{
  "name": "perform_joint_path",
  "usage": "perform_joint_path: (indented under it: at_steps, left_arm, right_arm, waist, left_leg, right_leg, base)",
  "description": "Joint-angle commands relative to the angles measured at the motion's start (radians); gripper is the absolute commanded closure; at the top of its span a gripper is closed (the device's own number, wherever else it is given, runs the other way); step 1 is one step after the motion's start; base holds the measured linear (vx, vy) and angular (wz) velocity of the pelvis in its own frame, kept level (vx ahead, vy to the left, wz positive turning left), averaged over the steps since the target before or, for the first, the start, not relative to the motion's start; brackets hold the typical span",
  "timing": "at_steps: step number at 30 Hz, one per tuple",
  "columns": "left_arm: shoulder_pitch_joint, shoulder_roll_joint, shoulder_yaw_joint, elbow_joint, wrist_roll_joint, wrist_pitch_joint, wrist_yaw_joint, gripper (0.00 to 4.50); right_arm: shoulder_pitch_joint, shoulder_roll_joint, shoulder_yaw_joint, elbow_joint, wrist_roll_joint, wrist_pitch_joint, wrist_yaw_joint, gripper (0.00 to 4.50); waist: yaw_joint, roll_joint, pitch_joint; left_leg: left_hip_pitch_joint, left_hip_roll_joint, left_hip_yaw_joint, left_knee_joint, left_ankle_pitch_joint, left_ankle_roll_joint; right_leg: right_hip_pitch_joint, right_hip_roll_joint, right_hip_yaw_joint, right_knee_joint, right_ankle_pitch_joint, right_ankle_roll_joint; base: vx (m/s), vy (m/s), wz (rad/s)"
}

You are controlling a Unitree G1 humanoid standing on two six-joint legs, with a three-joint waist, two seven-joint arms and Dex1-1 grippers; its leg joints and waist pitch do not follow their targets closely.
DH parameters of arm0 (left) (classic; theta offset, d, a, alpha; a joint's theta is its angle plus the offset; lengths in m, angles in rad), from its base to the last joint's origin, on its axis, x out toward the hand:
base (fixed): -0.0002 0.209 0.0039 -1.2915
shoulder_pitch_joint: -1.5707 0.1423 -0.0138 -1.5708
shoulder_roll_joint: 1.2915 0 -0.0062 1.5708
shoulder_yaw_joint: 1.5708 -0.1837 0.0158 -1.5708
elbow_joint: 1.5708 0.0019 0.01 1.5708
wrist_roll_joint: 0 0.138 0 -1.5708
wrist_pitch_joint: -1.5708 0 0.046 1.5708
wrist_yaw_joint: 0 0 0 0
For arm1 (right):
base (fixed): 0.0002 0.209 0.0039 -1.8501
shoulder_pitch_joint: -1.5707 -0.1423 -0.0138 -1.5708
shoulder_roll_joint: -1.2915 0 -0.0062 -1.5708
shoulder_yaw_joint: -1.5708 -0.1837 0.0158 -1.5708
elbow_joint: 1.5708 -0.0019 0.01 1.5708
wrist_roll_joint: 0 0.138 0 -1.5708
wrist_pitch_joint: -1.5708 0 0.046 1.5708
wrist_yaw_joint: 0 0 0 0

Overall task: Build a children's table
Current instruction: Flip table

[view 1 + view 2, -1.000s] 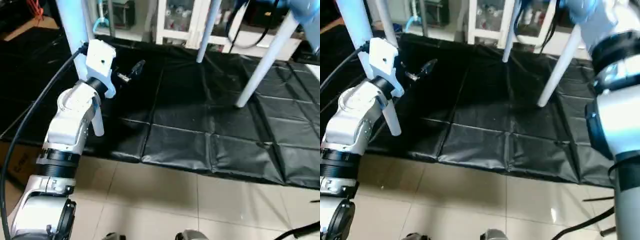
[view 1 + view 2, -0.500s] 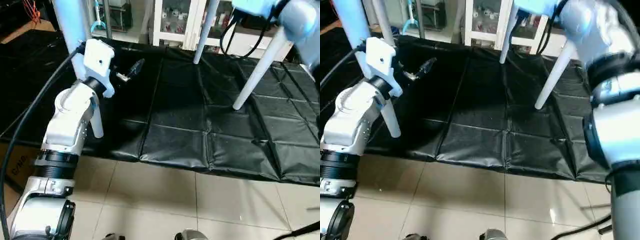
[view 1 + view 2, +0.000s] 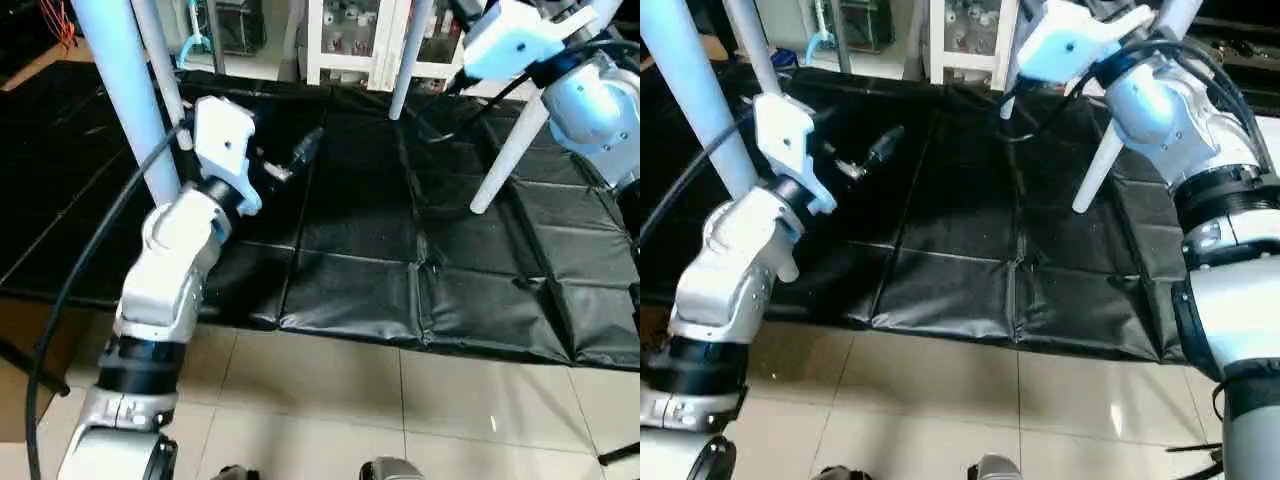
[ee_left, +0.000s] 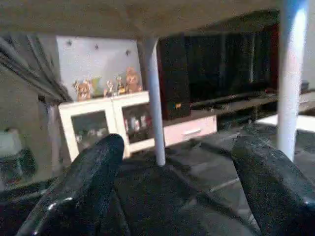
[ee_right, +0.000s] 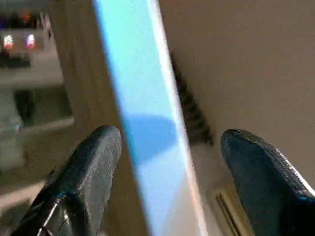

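Left pincer (image 4: 172,187) fingers spread wide, right pincer (image 5: 172,182) likewise parted, both arms raised.

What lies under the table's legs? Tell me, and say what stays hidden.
A black creased mat lies spread over a work table, and the white table legs stand on it. The work table top beneath the mat is covered, and the left arm hides part of the mat.

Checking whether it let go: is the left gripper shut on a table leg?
No. The left gripper stands open with nothing between its fingers.

White kids' table (image 3: 118,90) upright w/ 4 tapered legs on black mat (image 3: 350,290).
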Motion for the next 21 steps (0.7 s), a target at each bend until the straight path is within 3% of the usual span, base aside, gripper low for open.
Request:
perform_joint_path:
  at_steps: [1,2,4,6,8,10,11,12,14,15,17,18,19,20,21]
  left_arm:
    - [0.027,-0.005,-0.010,-0.065,-0.010,0.021,0.006,0.50]
    - [0.065,-0.015,0.002,-0.125,-0.006,0.034,0.037,0.50]
    - [0.085,-0.019,0.010,-0.155,-0.005,0.043,0.053,0.50]
    - [0.154,-0.021,0.021,-0.249,-0.003,0.079,0.087,0.50]
    - [0.224,-0.021,0.028,-0.325,0.008,0.119,0.116,0.50]
    - [0.345,-0.030,0.015,-0.419,0.033,0.160,0.156,0.50]
    - [0.384,-0.035,0.011,-0.449,0.035,0.175,0.168,0.50]
    - [0.441,-0.042,0.004,-0.488,0.047,0.191,0.186,0.50]
    - [0.504,-0.047,-0.004,-0.533,0.076,0.211,0.213,0.50]
    - [0.545,-0.049,0.001,-0.560,0.131,0.225,0.256,0.50]
    - [0.568,-0.052,0.019,-0.582,0.185,0.246,0.308,0.50]
    - [0.570,-0.054,0.027,-0.587,0.194,0.254,0.323,0.50]
    - [0.549,-0.073,0.067,-0.575,0.208,0.272,0.371,0.50]
    - [0.537,-0.083,0.090,-0.569,0.214,0.287,0.400,0.50]
    - [0.519,-0.085,0.114,-0.557,0.226,0.303,0.427,0.22]
  right_arm:
    - [0.047,-0.002,-0.021,-0.065,0.045,-0.058,0.028,0.98]
    - [0.111,0.004,-0.016,-0.133,0.106,-0.092,0.072,0.98]
    - [0.142,0.007,-0.010,-0.164,0.135,-0.104,0.090,0.98]
    - [0.241,0.020,0.012,-0.256,0.247,-0.079,0.168,0.98]
    - [0.327,0.026,0.024,-0.323,0.285,-0.054,0.180,0.98]
    - [0.465,0.036,0.036,-0.399,0.358,0.015,0.218,0.98]
    - [0.509,0.040,0.037,-0.426,0.381,0.039,0.236,0.98]
    - [0.565,0.053,0.041,-0.445,0.416,0.097,0.272,0.98]
    - [0.626,0.083,0.026,-0.464,0.473,0.194,0.320,0.98]
    - [0.661,0.121,-0.016,-0.464,0.537,0.311,0.332,0.98]
    - [0.681,0.160,-0.066,-0.466,0.615,0.436,0.329,0.98]
    - [0.684,0.167,-0.077,-0.471,0.639,0.467,0.328,0.98]
    - [0.677,0.186,-0.106,-0.461,0.690,0.518,0.320,0.98]
    - [0.676,0.195,-0.121,-0.463,0.721,0.550,0.315,0.98]
    - [0.666,0.211,-0.148,-0.455,0.764,0.589,0.301,0.67]
  waist:
    - [0.005,0.010,-0.089]
    - [0.008,0.014,-0.093]
    - [0.009,0.013,-0.092]
    - [0.017,0.020,-0.093]
    - [0.019,0.017,-0.091]
    - [0.021,0.021,-0.092]
    - [0.022,0.020,-0.085]
    - [0.021,0.019,-0.080]
    - [0.020,0.026,-0.082]
    - [0.017,0.021,-0.080]
    - [0.004,0.024,-0.076]
    - [0.002,0.017,-0.076]
    - [-0.005,0.020,-0.067]
    - [-0.005,0.020,-0.067]
    - [-0.015,0.032,-0.062]
  left_leg:
    - [0.044,0.032,-0.023,-0.084,-0.374,0.038]
    - [0.048,0.032,-0.024,-0.083,-0.380,0.034]
    - [0.047,0.033,-0.023,-0.086,-0.397,0.034]
    - [0.050,0.037,-0.027,-0.090,-0.408,0.034]
    - [0.047,0.039,-0.028,-0.094,-0.422,0.027]
    - [0.054,0.038,-0.028,-0.096,-0.460,0.018]
    - [0.049,0.041,-0.032,-0.102,-0.477,0.011]
    - [0.061,0.039,-0.029,-0.102,-0.541,-0.008]
    - [0.061,0.034,-0.038,-0.104,-0.584,-0.035]
    - [0.061,0.034,-0.038,-0.105,-0.596,-0.036]
    - [0.054,0.030,-0.047,-0.108,-0.622,-0.048]
    - [0.062,0.028,-0.050,-0.105,-0.642,-0.057]
    - [0.079,0.025,-0.055,-0.103,-0.703,-0.074]
    - [0.079,0.025,-0.055,-0.103,-0.703,-0.074]
    - [0.080,0.030,-0.064,-0.117,-0.765,-0.084]
  right_leg:
    - [0.048,-0.013,-0.003,-0.066,-0.140,-0.227]
    - [0.046,-0.013,-0.003,-0.066,-0.141,-0.224]
    - [0.045,-0.010,-0.004,-0.068,-0.153,-0.216]
    - [0.048,-0.015,-0.003,-0.069,-0.160,-0.206]
    - [0.046,-0.012,-0.004,-0.072,-0.180,-0.193]
    - [0.042,-0.010,-0.005,-0.080,-0.234,-0.180]
    - [0.041,-0.012,-0.004,-0.085,-0.268,-0.164]
    - [0.027,-0.005,-0.007,-0.096,-0.358,-0.143]
    - [0.029,-0.007,-0.009,-0.102,-0.438,-0.112]
    - [0.027,-0.004,-0.011,-0.108,-0.458,-0.100]
    - [0.029,-0.004,-0.019,-0.112,-0.521,-0.068]
    - [0.022,-0.003,-0.023,-0.119,-0.571,-0.047]
    - [0.007,0.005,-0.046,-0.140,-0.626,-0.024]
    - [0.007,0.005,-0.046,-0.140,-0.626,-0.024]
    - [0.019,0.015,-0.073,-0.139,-0.606,-0.017]
  base:
    - [0.000,0.000,0.00]
    - [0.000,0.000,0.00]
    - [0.000,0.000,0.00]
    - [0.000,0.000,0.00]
    - [0.000,0.000,0.00]
    - [0.000,0.000,0.00]
    - [0.000,0.000,0.00]
    - [0.000,0.000,0.00]
    - [0.000,0.000,0.00]
    - [0.000,0.000,0.00]
    - [-0.028,0.003,-0.05]
    - [-0.081,0.005,-0.07]
    - [-0.081,0.005,-0.07]
    - [-0.102,0.008,-0.08]
    - [-0.103,0.020,-0.15]
